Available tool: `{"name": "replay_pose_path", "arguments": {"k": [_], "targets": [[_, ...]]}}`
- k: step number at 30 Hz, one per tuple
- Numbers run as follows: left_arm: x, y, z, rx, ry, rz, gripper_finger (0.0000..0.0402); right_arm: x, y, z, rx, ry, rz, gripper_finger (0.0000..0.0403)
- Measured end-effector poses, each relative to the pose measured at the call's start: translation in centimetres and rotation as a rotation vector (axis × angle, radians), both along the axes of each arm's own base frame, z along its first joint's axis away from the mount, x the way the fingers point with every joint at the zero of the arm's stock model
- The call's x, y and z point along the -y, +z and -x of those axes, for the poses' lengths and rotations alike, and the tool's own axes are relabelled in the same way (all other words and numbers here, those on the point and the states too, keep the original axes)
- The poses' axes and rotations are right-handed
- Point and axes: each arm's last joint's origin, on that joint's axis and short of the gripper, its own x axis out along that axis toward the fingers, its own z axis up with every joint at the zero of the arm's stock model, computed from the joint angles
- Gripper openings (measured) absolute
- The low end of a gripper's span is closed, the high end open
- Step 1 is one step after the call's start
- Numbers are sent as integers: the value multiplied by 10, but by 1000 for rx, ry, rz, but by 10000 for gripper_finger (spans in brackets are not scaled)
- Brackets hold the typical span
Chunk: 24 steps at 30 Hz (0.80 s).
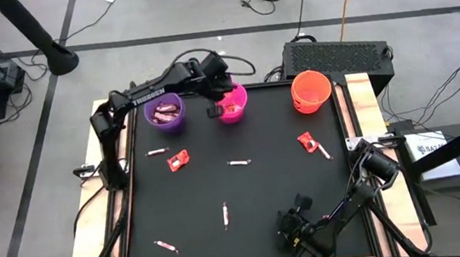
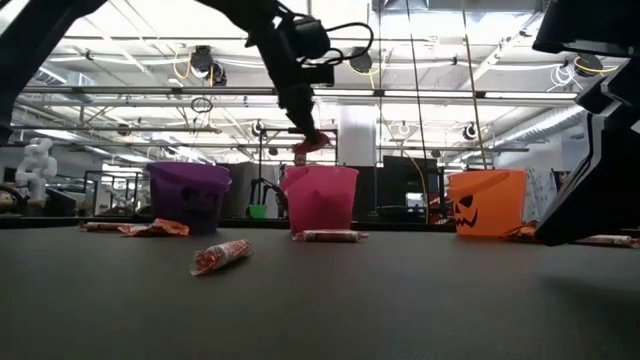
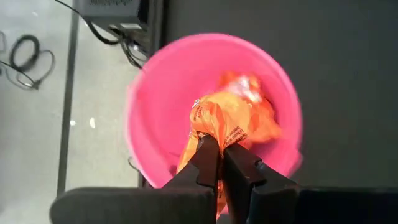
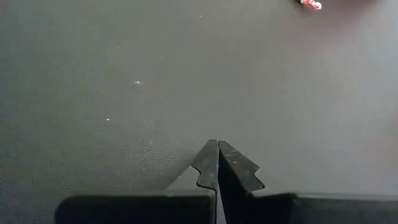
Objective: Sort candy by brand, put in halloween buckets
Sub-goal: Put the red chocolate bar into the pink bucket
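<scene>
Three halloween buckets stand along the table's far edge: purple (image 1: pixel 165 114), pink (image 1: pixel 232 102) and orange (image 1: pixel 311 90). My left gripper (image 3: pixel 221 146) is over the pink bucket's (image 3: pixel 161 93) opening, shut on an orange-wrapped candy (image 3: pixel 233 118). In the low view that candy (image 2: pixel 312 142) is just above the pink bucket's rim (image 2: pixel 320 170). The purple bucket holds dark pink wrapped candy (image 1: pixel 165 111). My right gripper (image 4: pixel 217 146) is shut and holds nothing, low over bare mat near the table's front right (image 1: pixel 291 225). My left gripper pinches the candy's crumpled orange wrapper at its near end (image 3: pixel 208 134) between its two fingertips. The fingers slant down from above. The candy sticks out past the fingertips over the bucket's opening, clear of the rim.
Loose candy lies on the black mat: a red-orange piece (image 1: pixel 178 159) and a thin stick (image 1: pixel 157 151) at the left, sticks at the middle (image 1: pixel 238 162), (image 1: pixel 225 216) and front left (image 1: pixel 165 246), and pieces below the orange bucket (image 1: pixel 307 142). A black box (image 1: pixel 333 53) stands behind the table.
</scene>
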Motion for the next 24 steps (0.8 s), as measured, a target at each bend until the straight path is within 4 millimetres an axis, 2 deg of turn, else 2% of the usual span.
{"name": "replay_pose_path", "arguments": {"k": [5, 9, 14, 19, 24], "targets": [[-13, -8, -5, 47, 39, -4, 13, 0, 0, 0, -7, 8, 5, 0], [-15, -10, -8, 39, 56, -33, 26, 0, 0, 0, -5, 8, 4, 0], [-15, -12, -8, 29, 65, -34, 83, 0, 0, 0, -7, 10, 4, 0], [-13, -12, -6, 23, 145, -11, 147, 1, 0, -1, -7, 9, 6, 0], [2, -10, 6, -64, 196, 110, 166, 4, 0, -5, -5, -5, 4, 0]]}}
